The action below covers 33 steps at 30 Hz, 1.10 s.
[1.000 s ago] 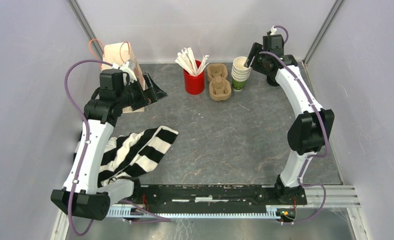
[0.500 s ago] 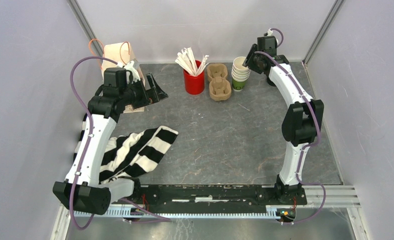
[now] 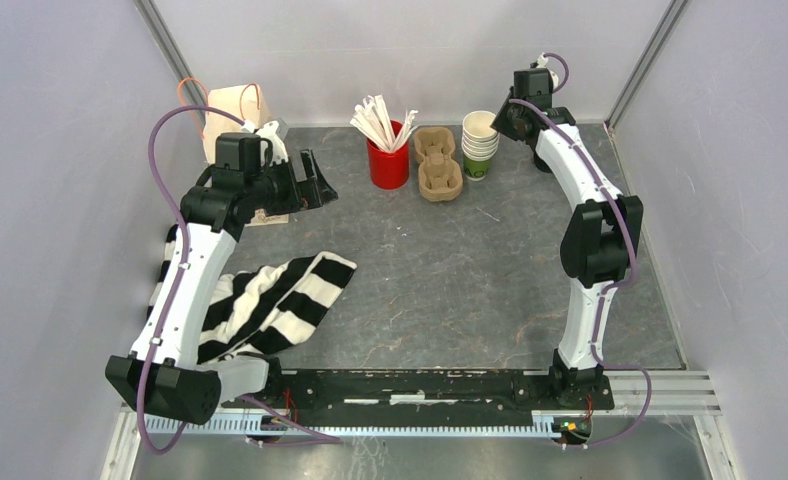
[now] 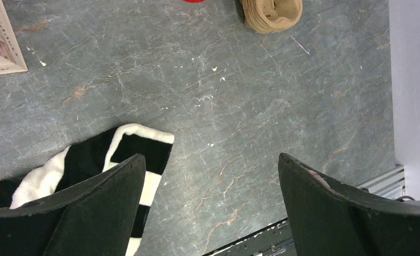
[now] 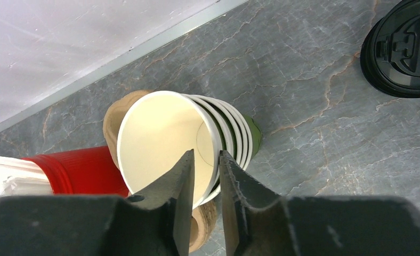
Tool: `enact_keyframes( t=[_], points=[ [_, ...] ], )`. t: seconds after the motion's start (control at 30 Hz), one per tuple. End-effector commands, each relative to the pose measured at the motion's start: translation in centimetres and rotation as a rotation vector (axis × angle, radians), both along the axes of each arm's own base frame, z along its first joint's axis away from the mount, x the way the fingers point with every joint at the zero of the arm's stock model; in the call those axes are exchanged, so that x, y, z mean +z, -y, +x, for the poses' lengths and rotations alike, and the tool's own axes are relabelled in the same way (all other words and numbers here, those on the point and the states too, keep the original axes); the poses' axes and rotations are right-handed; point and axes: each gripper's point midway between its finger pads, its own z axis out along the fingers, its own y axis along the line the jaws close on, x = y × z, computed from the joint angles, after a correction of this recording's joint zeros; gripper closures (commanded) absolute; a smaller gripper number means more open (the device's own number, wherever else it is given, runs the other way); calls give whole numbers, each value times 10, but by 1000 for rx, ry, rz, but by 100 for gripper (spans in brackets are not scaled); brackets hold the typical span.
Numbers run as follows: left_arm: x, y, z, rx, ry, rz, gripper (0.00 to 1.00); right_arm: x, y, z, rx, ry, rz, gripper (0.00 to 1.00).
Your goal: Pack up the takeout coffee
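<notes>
The takeout coffee is out of view in every frame. At the back right, my right gripper (image 3: 500,118) (image 5: 206,152) hangs over a stack of lidless green cups (image 3: 479,140) (image 5: 160,138). Its jaws are narrow and straddle the top cup's cream rim, one finger inside and one outside, with a slim gap still showing between them. A pile of black lids (image 5: 402,48) lies on the table to the right of the stack. My left gripper (image 3: 310,180) (image 4: 210,157) hovers wide open above the table at the left, holding nothing.
A paper bag (image 3: 232,110) (image 4: 0,42) stands at the back left. A red cup of stirrers (image 3: 388,160) (image 5: 74,170) and a cardboard cup carrier (image 3: 437,165) (image 4: 272,13) sit beside the stack. A black-and-white striped cloth (image 3: 260,300) (image 4: 117,154) lies front left.
My right gripper has shifted toward the back over the cup stack and its jaws have narrowed around the top rim. The left gripper has turned slightly.
</notes>
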Motion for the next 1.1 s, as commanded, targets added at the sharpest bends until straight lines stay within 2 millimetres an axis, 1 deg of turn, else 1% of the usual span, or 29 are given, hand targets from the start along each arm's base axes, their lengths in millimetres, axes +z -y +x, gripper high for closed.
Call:
enact_keyframes(
  t=[0.0,0.1,0.23,0.4,0.53,0.63,0.87,0.93,1.07],
  points=[
    [16,-3,4,-23,71,40,0,17,5,13,-41,59,-3,74],
    [16,-3,4,-22,70,42,0,14,6,12,-43,49,-18,77],
    [15,-4,4,-18,68,44,0,11,11,10,-61,34,-38,85],
    [17,-4,4,-20,74,43,0,8,15,9,-74,24,-53,92],
    [20,-5,3,-18,79,46,0,10,12,10,-66,31,-35,97],
    [21,-5,3,-16,84,48,0,22,9,11,-68,50,-11,99],
    [23,-4,4,-20,89,47,0,59,10,9,-103,124,36,100],
    [24,-4,3,-22,92,48,0,65,12,8,-111,136,48,100],
    [25,-2,3,-28,97,48,0,70,13,8,-113,144,96,100]
  ],
)
